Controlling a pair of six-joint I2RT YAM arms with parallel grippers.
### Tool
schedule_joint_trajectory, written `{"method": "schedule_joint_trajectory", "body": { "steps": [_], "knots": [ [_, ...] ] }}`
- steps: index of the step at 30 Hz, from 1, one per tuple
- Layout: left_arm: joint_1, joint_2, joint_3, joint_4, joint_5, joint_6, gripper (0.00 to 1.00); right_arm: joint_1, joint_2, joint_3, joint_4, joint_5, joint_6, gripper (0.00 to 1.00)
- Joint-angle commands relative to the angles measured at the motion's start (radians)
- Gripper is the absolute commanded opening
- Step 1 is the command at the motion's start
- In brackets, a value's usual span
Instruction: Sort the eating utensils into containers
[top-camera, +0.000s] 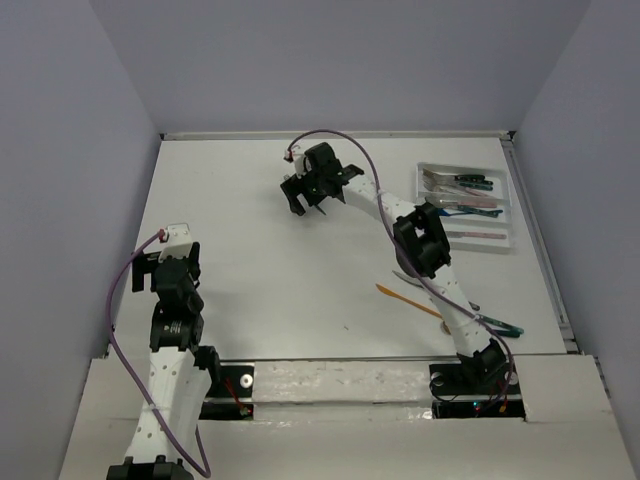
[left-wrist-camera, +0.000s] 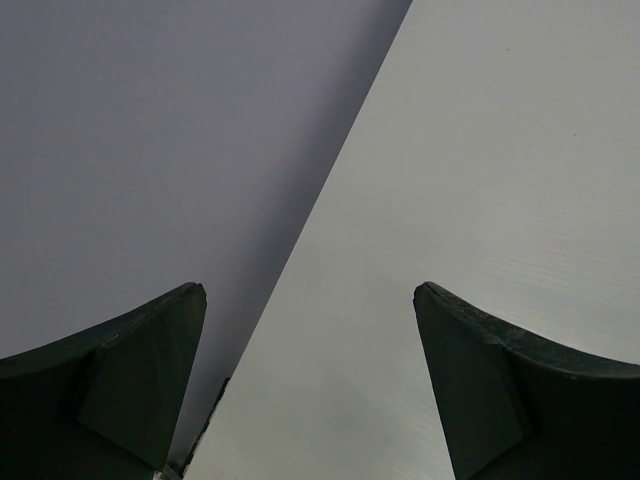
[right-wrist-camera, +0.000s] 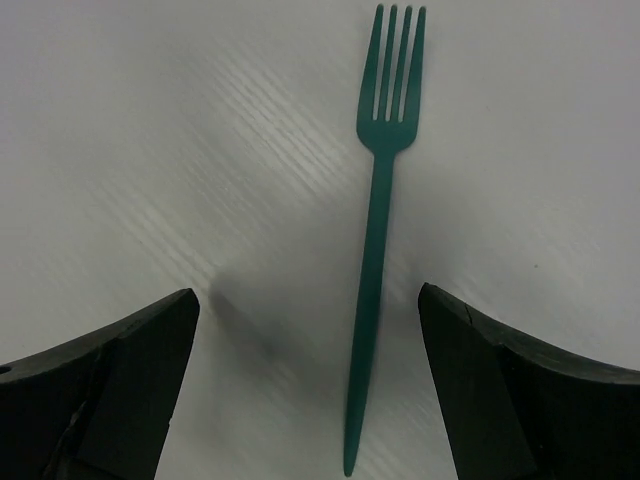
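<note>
A teal fork (right-wrist-camera: 372, 262) lies flat on the white table, tines pointing away from me. My right gripper (right-wrist-camera: 308, 293) is open and empty, and the fork's handle lies between its fingers, nearer the right one. In the top view this gripper (top-camera: 308, 203) reaches to the far middle of the table and hides the fork. The white cutlery tray (top-camera: 504, 214) sits at the far right and holds several utensils (top-camera: 470, 183). An orange utensil (top-camera: 405, 299) and a dark teal one (top-camera: 502, 324) lie loose near the right arm. My left gripper (left-wrist-camera: 310, 290) is open and empty.
The left gripper (top-camera: 163, 268) hovers by the table's left edge (left-wrist-camera: 300, 250), next to the grey side wall (left-wrist-camera: 150, 130). Grey walls enclose the table on three sides. The right arm (top-camera: 425, 245) stretches diagonally over the table's right half.
</note>
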Motion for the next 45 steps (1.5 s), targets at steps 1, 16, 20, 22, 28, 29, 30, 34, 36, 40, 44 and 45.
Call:
{"method": "schedule_joint_trajectory", "body": {
  "steps": [1, 16, 20, 22, 28, 29, 30, 34, 36, 40, 44, 45],
  "knots": [
    [0.000, -0.001, -0.006, 0.055, -0.017, 0.003, 0.99, 0.006, 0.019, 0.156, -0.017, 0.136, 0.027, 0.96],
    [-0.002, -0.007, -0.006, 0.055, -0.020, 0.003, 0.99, 0.034, 0.164, 0.273, -0.158, 0.193, 0.007, 0.79],
    [-0.002, -0.009, -0.006, 0.055, -0.023, 0.003, 0.99, 0.034, 0.185, 0.300, -0.206, 0.194, -0.005, 0.69],
    [-0.002, -0.012, -0.006, 0.055, -0.024, 0.003, 0.99, 0.034, 0.199, 0.305, -0.243, 0.179, -0.007, 0.49],
    [0.000, -0.012, -0.007, 0.055, -0.024, 0.003, 0.99, 0.043, 0.181, 0.221, -0.293, 0.197, 0.030, 0.00],
    [-0.002, -0.012, -0.007, 0.055, -0.024, 0.003, 0.99, 0.043, 0.146, 0.195, -0.296, 0.196, 0.037, 0.00],
    [-0.002, -0.012, -0.007, 0.055, -0.026, 0.003, 0.99, 0.043, 0.121, 0.166, -0.304, 0.193, 0.047, 0.00],
    [-0.002, -0.015, -0.010, 0.055, -0.034, 0.003, 0.99, 0.043, -0.069, -0.188, -0.307, 0.177, 0.038, 0.00],
    [0.000, -0.016, -0.009, 0.055, -0.032, 0.003, 0.99, 0.055, -0.163, -0.333, -0.330, 0.191, 0.027, 0.00],
    [-0.002, -0.015, -0.009, 0.056, -0.029, 0.003, 0.99, 0.064, -0.370, -0.607, -0.405, 0.180, 0.043, 0.13],
    [-0.002, -0.021, -0.009, 0.055, -0.035, 0.003, 0.99, 0.064, -0.412, -0.732, -0.349, 0.187, 0.073, 0.40],
    [0.000, -0.021, -0.009, 0.055, -0.037, 0.003, 0.99, 0.064, -0.406, -0.729, -0.332, 0.187, 0.079, 0.41]
  ]
}}
